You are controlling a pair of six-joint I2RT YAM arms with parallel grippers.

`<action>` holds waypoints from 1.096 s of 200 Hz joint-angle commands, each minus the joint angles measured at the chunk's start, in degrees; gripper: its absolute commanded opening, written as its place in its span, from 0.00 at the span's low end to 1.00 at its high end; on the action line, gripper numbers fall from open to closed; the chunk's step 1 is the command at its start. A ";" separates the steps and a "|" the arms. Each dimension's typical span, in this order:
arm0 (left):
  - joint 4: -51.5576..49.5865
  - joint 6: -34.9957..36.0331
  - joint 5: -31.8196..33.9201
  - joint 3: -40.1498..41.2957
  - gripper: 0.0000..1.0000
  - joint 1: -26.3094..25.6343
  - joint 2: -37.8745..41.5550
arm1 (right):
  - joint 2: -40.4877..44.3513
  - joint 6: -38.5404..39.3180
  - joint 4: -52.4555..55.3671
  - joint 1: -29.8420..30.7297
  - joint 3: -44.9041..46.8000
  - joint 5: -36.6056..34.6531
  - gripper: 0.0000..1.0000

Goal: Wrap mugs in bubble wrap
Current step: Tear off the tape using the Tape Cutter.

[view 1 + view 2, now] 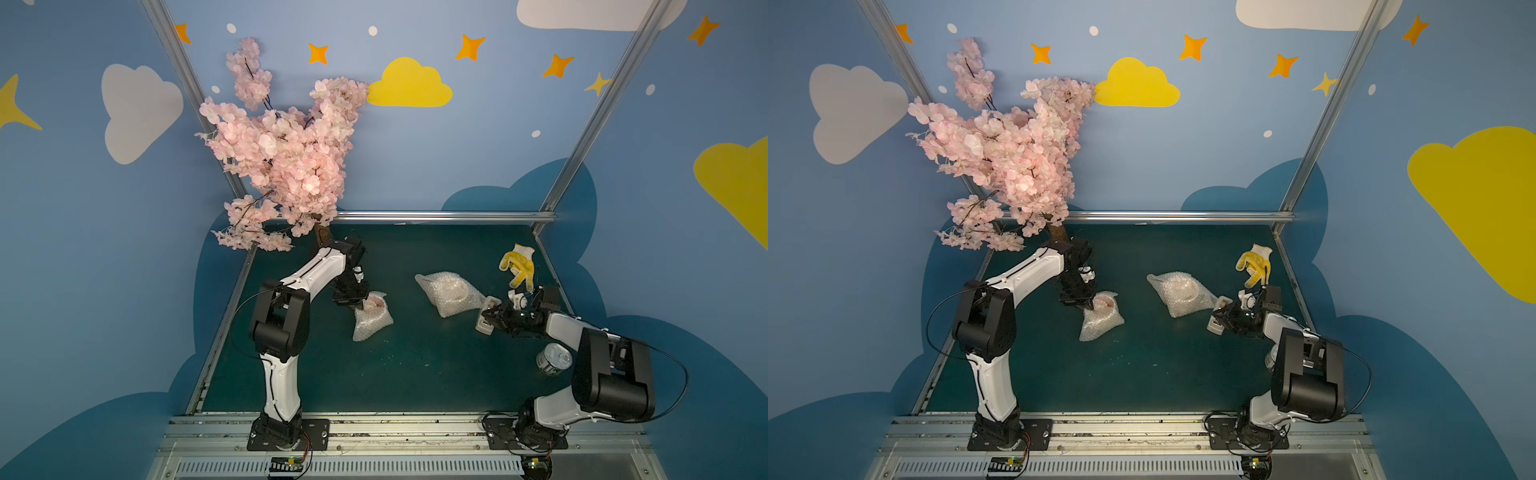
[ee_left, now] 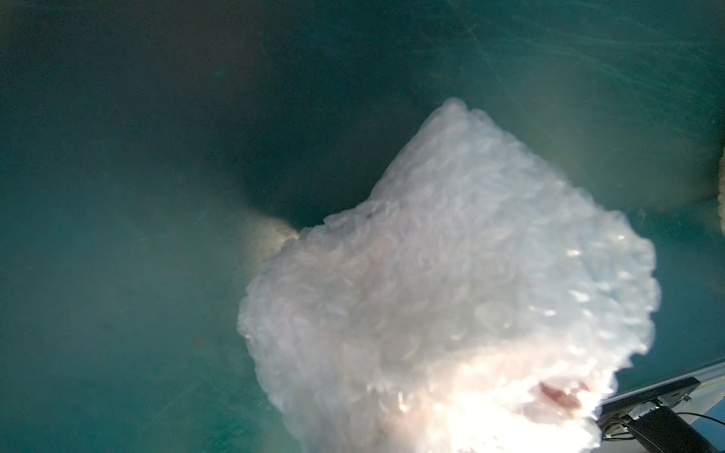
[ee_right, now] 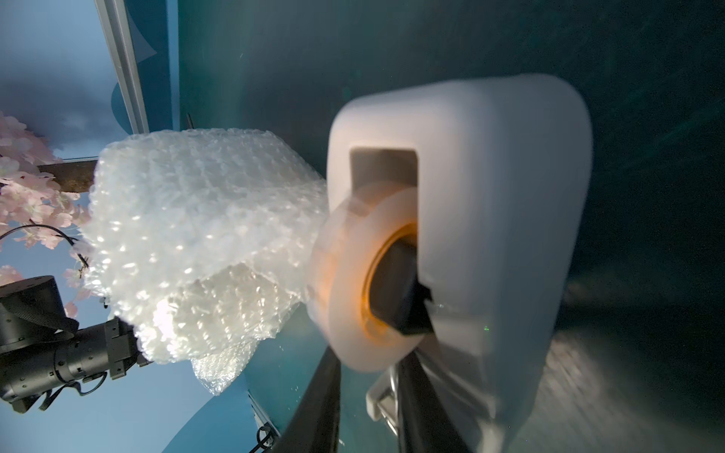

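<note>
Two lumpy bundles of bubble wrap lie on the green table. My left gripper (image 1: 358,306) is shut on the top edge of the left bundle (image 1: 372,322) (image 2: 451,294). A mug's red inside (image 2: 557,394) shows through the film; the fingers are hidden by it in the left wrist view. The right bundle (image 1: 451,293) (image 3: 196,235) lies free, and the mug in it is only a faint pale shape. My right gripper (image 1: 492,312) (image 3: 367,357) is at that bundle's near right corner. Its black fingers (image 3: 317,392) are closing on the tape roll of a white tape dispenser (image 1: 484,326) (image 3: 502,196).
A yellow-and-white glove (image 1: 517,266) lies at the back right. A small metal can (image 1: 552,359) stands beside my right arm. A pink blossom tree (image 1: 282,158) rises from the back left corner, over my left arm. Aluminium rails (image 1: 440,216) edge the table.
</note>
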State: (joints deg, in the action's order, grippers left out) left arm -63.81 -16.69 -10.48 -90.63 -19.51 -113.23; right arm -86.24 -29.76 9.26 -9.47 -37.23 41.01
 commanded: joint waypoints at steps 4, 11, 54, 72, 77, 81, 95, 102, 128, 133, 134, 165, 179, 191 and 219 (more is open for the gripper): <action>-1.62 0.51 -1.67 0.55 0.03 -0.61 1.00 | -0.96 0.23 1.82 -0.11 0.55 -1.46 0.21; -1.58 0.44 -1.71 0.61 0.03 -0.58 1.05 | -0.68 0.23 1.82 -0.20 0.71 -1.35 0.18; -1.56 0.45 -1.70 0.66 0.03 -0.58 0.99 | 1.27 -0.20 1.73 -1.05 1.06 -0.56 0.03; -1.50 0.43 -1.85 0.56 0.03 -0.56 1.00 | 2.04 -0.30 1.67 -1.24 0.86 -0.04 0.01; -1.51 0.38 -1.75 0.63 0.03 -0.57 0.99 | 2.25 -0.30 1.75 -1.40 0.78 0.02 0.00; -1.49 0.39 -1.82 0.62 0.03 -0.59 0.93 | 2.34 -0.38 1.81 -1.43 0.68 0.15 0.00; -1.41 0.37 -1.96 0.56 0.03 -0.54 1.01 | 2.53 -0.71 1.59 -1.88 0.33 1.38 0.00; -1.42 0.36 -1.95 0.60 0.03 -0.58 0.99 | 2.61 -1.17 1.16 -2.31 0.24 2.40 0.00; -1.56 0.45 -1.99 0.39 0.03 -0.61 1.00 | 3.15 -2.61 0.93 -3.78 -0.90 5.53 0.00; -1.62 0.51 -1.93 0.40 0.03 -0.50 1.04 | 3.37 -2.68 0.96 -3.93 -1.00 5.89 0.00; -1.64 0.51 -1.92 0.34 0.03 -0.56 1.02 | 3.41 -2.68 0.95 -4.04 -1.00 5.99 0.00; -1.54 0.47 -1.81 0.34 0.03 -0.55 0.99 | 3.01 -3.63 0.12 -4.94 -2.74 8.13 0.00; -1.48 0.35 -1.98 0.35 0.03 -0.62 0.91 | 2.52 -3.99 -1.00 -5.35 -2.60 9.23 0.00; -1.49 0.42 -1.94 0.38 0.03 -0.55 0.91 | 2.26 -4.12 -1.78 -5.73 -2.32 9.77 0.00; -1.56 0.36 -1.91 0.45 0.03 -0.59 0.99 | 2.04 -3.37 -1.35 -5.99 -1.89 10.29 0.00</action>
State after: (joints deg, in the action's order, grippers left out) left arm -63.81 -16.69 -10.50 -90.63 -19.51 -113.23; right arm -84.42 -33.45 8.80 -15.18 -38.46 48.01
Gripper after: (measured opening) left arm 0.115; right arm 0.046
